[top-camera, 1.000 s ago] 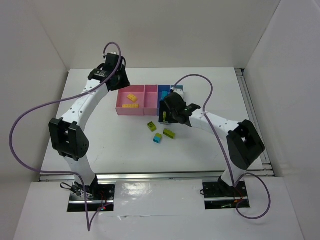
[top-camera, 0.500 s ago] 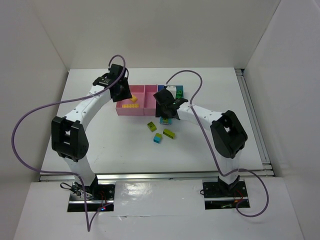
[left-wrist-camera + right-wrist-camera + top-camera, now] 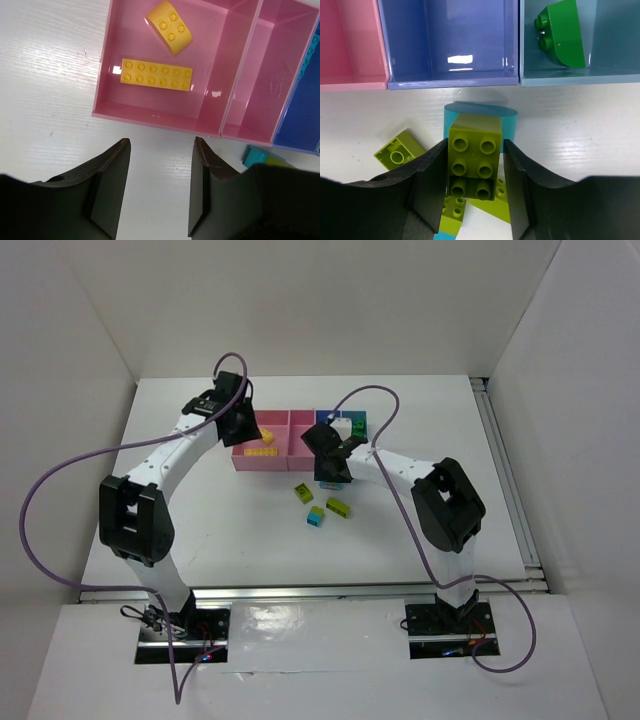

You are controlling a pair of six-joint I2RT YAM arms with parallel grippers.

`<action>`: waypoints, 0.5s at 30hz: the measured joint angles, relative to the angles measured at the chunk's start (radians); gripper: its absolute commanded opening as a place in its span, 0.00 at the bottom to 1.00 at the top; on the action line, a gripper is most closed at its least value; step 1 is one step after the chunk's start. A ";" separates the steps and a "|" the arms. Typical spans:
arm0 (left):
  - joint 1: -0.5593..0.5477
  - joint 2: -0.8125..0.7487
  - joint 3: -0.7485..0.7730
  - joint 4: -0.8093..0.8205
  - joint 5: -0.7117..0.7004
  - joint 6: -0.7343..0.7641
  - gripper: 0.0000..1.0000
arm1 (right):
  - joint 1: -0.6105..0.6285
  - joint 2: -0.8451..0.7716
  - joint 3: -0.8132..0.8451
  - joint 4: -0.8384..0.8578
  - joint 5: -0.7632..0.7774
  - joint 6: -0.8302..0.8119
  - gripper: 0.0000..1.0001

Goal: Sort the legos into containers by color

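The right end effector (image 3: 475, 145) has its jaws narrowed around a lime green brick (image 3: 475, 160), a finger hard against each side. I cannot tell whether they are actually pinching it. That brick lies on the table (image 3: 50, 100) just near of the blue-violet bin (image 3: 450, 40), and it rests on top of a cyan brick (image 3: 480, 112) with more lime pieces apart on the table, nearer the bases. That is where I see the main risk. If the studs are locked together, a lift could bring the cyan brick up too and put two colours in one bin. If they are loose, the pile could topple and scatter against the containers (image 3: 290, 440). A grip set this low on the brick could also slip. The left end effector (image 3: 161, 142) is partly open and empty, just near of the wide pink bin (image 3: 107, 60), so a carry toward the narrow pink bin (image 3: 280, 75) might crowd the two arms. Only the right wrist view shows the stacking, and it also shows the dark green brick (image 3: 560, 35) in the light blue bin (image 3: 605, 50). From above that pile is hidden under the arm. Only the left wrist view shows the two yellow bricks (image 3: 157, 74) clearly, and the top and right wrist views both show the loose legos (image 3: 316, 516) lying nearer the bases.
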 measured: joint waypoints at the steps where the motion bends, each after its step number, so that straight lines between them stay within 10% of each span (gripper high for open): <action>1: 0.001 0.000 -0.002 0.002 0.000 0.000 0.54 | 0.000 0.000 0.000 0.000 0.000 0.002 0.45; 11: 0.026 -0.023 -0.036 0.043 0.091 0.052 0.56 | 0.000 -0.013 0.005 -0.007 -0.035 -0.028 0.23; 15: 0.085 -0.095 -0.166 0.161 0.332 0.164 0.89 | -0.028 -0.134 -0.005 0.002 -0.169 -0.102 0.23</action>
